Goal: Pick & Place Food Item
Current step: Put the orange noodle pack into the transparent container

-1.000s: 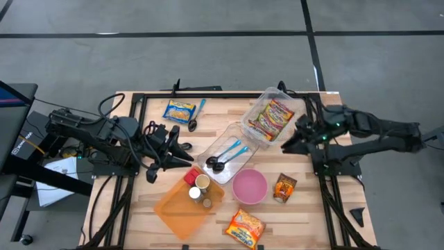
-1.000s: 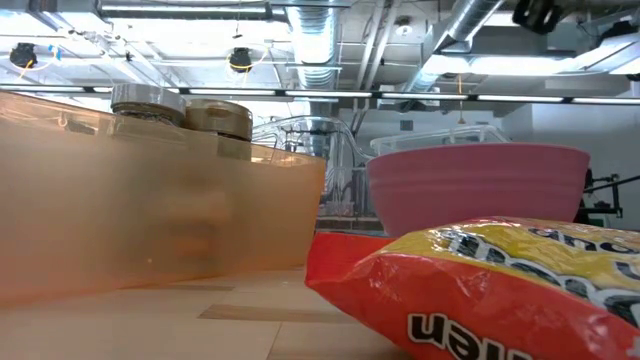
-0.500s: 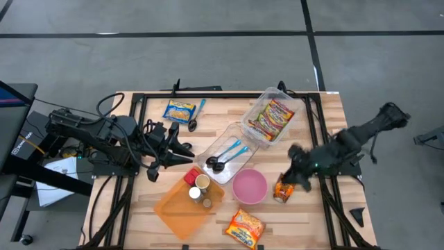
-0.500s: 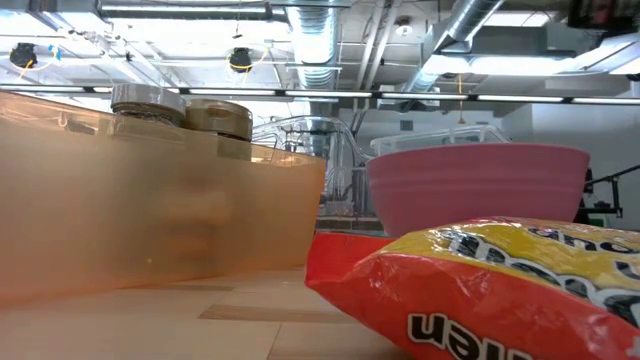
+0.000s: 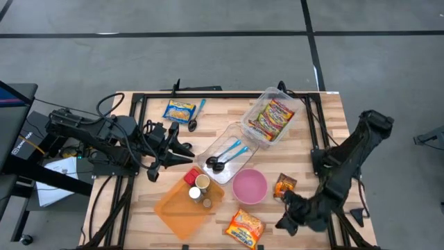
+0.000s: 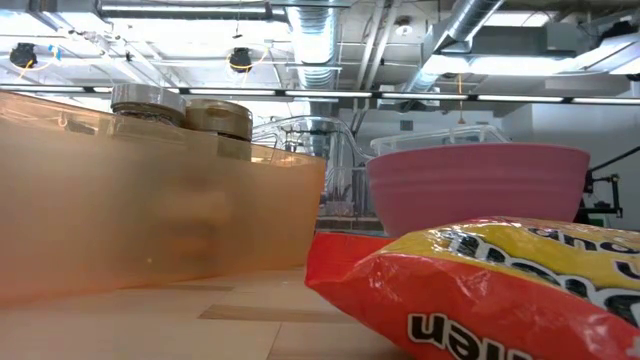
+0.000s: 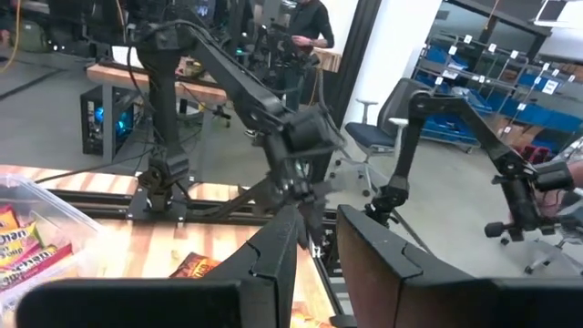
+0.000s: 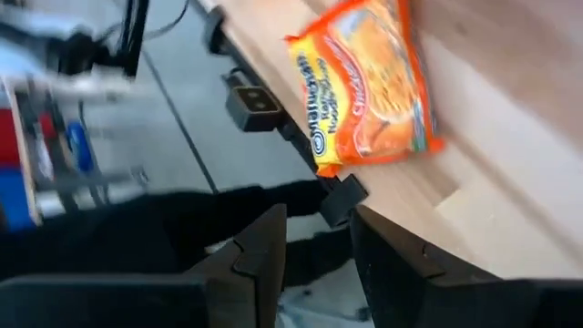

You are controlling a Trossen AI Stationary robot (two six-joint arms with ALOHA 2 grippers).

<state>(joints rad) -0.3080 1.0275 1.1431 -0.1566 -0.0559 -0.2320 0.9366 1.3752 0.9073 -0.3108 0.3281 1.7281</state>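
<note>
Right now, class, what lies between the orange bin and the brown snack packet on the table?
The pink bowl lies between the orange bin and the brown packet, seen in the high view.

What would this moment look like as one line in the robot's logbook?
right gripper: empty, beside noodle packet at table's front edge | left gripper: waiting, near clear tray

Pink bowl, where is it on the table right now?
In the high view the pink bowl sits near the table's middle, right of centre, between the orange bin and a small orange snack packet, with a noodle packet just in front.
</note>
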